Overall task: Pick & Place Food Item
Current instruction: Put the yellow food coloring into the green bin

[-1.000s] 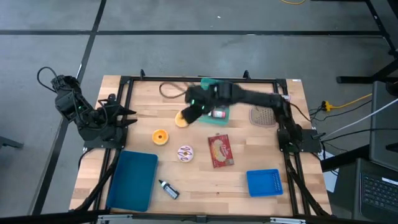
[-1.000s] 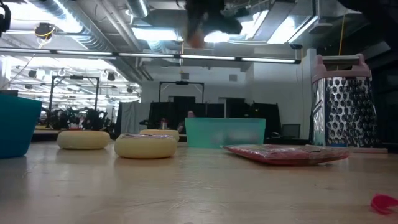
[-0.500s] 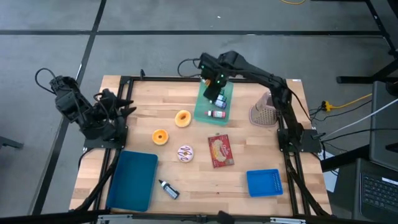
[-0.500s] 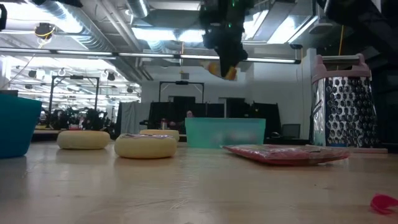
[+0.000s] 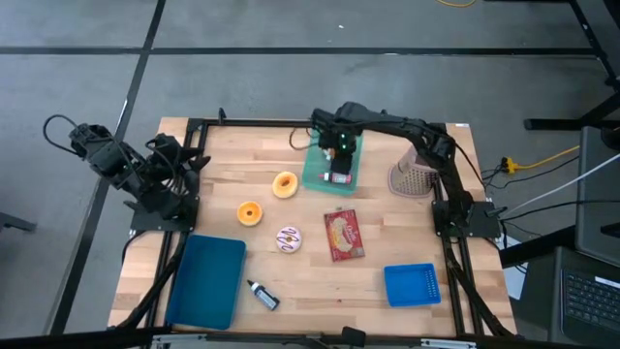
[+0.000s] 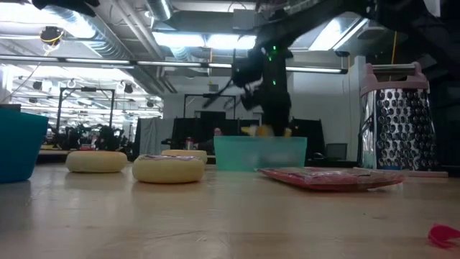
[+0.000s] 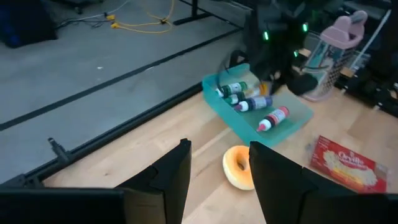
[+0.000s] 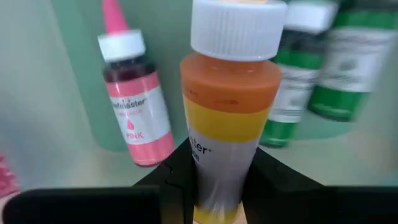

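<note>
Orange/yellow bottle [image 8: 229,106], white cap: clamped between right gripper [image 8: 211,171] fingers, held over teal tray [image 5: 315,170] at table's far-centre. Low view shows bottle's yellow just at tray's top edge; whether it touches the tray floor, can't tell.

Teal tray contents: pink bottle [image 8: 132,106] w/ pink tip, just beside held bottle; green bottles [image 8: 317,68] on its other side; left wrist view also shows a blue-labelled bottle [image 7: 254,103].

Right gripper: arm reaches in from table's right edge over the far side, gripper above tray in high view [image 5: 339,145]; jaws shut onto orange/yellow bottle.

Left gripper [image 7: 217,168]: parked off table's left edge, near side frame; jaws apart, nothing betw. them.

Other items on table:
- Yellow donut [image 5: 284,184], just left of tray.
- Orange donut [image 5: 250,212], nearer front-left of that.
- White sprinkled donut [image 5: 288,238], mid-table.
- Red snack packet [image 5: 343,235], flat, in front of tray.
- Box grater [image 5: 411,176], pink handle, right of tray.
- Blue basket [image 5: 411,284], front right.
- Blue bin [image 5: 206,281], front left.
- Small dark bottle [image 5: 262,295], lying beside blue bin.
</note>
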{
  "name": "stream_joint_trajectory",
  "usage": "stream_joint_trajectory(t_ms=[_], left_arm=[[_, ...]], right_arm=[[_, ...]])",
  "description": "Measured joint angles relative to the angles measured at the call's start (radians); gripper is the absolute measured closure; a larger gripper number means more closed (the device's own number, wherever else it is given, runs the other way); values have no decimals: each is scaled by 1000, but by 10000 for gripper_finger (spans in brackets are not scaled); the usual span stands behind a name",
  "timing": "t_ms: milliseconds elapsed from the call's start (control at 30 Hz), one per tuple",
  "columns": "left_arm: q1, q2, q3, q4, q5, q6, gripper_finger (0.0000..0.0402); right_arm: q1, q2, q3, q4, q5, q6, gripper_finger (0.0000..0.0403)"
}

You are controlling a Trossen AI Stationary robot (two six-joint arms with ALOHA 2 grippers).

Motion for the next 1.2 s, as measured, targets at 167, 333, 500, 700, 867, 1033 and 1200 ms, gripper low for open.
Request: stream_joint_trajectory(t_ms=[167,333,500,700,867,1033,1200], left_arm=[[29,0,0,0,0,-7,245],[50,1,0,0,1,-9,245],[65,1,0,0,2,-9,245],[66,1,0,0,3,-9,245],[66,1,0,0,3,-9,245],[66,1,0,0,3,-9,245],[66,1,-1,0,3,-9,245]], right_arm=[[3,0,-97,65,-15,-27,314],[6,0,-108,116,-31,-59,314],[6,0,-108,124,-55,-81,314],[8,0,-108,121,-92,-83,303],[12,0,-108,120,-112,-67,244],[22,0,-108,117,-112,-37,185],[24,0,-108,115,-113,1,160]])
